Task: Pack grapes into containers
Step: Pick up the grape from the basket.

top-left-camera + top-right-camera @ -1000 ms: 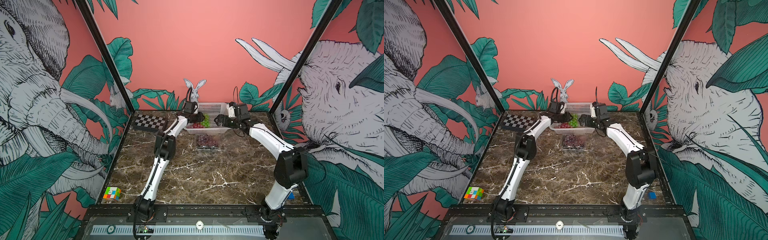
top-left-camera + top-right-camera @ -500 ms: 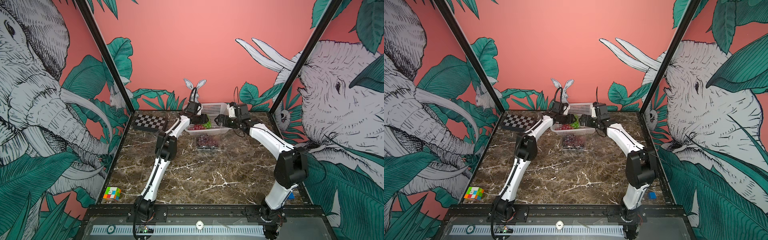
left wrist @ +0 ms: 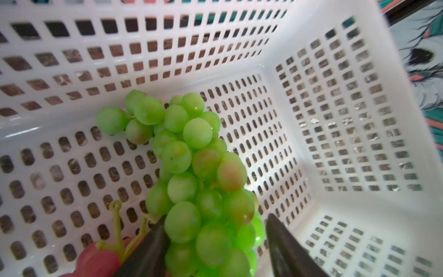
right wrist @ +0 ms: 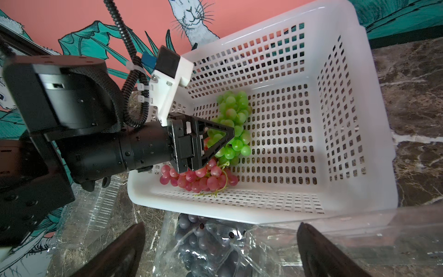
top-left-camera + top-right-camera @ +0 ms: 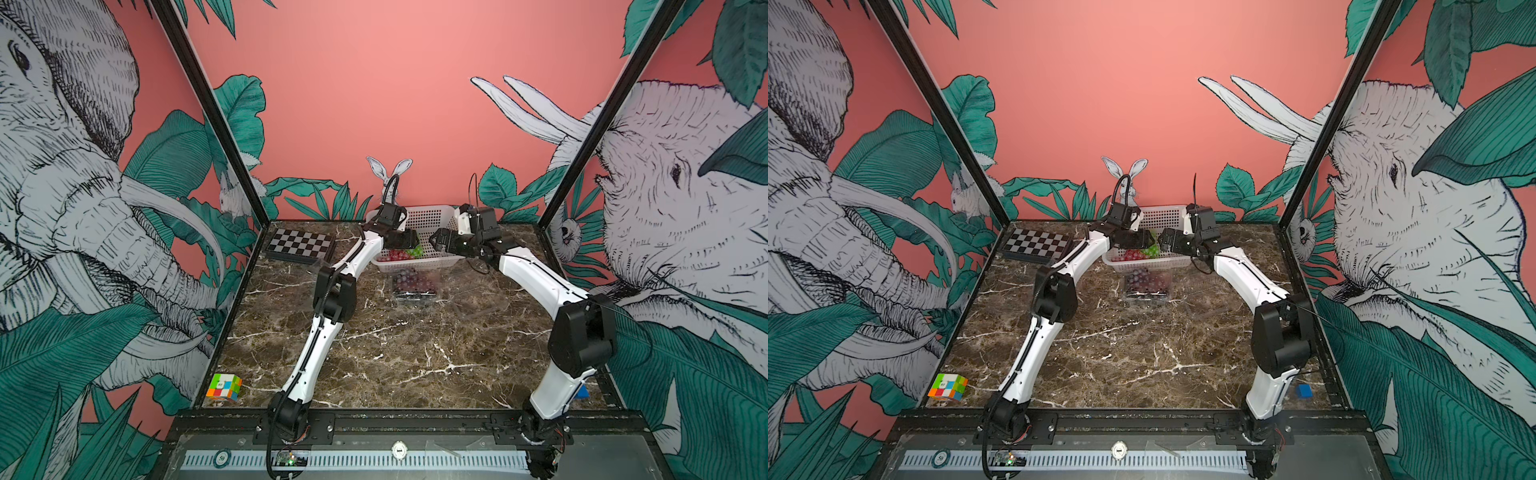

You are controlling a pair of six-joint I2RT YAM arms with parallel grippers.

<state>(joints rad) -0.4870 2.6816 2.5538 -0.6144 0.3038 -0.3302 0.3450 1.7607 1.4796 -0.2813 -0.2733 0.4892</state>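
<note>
**A:** What is on the left?

**B:** The left gripper [image 3: 215, 217] reaches into the white perforated basket [image 4: 263, 206] at the back of the marble desk [image 5: 395, 353]. Its jaws are parted and straddle the green grape bunch [image 3: 187, 153]. One finger touches a berry and the other stands clear, so nothing is clamped yet.

**A:** Why there?

**B:** Probably to lift that bunch next. The red grape bunch [image 4: 199, 178] lies just beside it in the basket.

**A:** And further right?

**B:** In front of the basket, a clear punnet [image 5: 436, 291] holds the dark grapes [image 5: 409, 279], apparently already packed. The right gripper [image 4: 221, 225] hovers above it, jaws spread wide and empty, perhaps ready to steady a container. An empty clear punnet [image 5: 482, 309] waits beyond.
</note>
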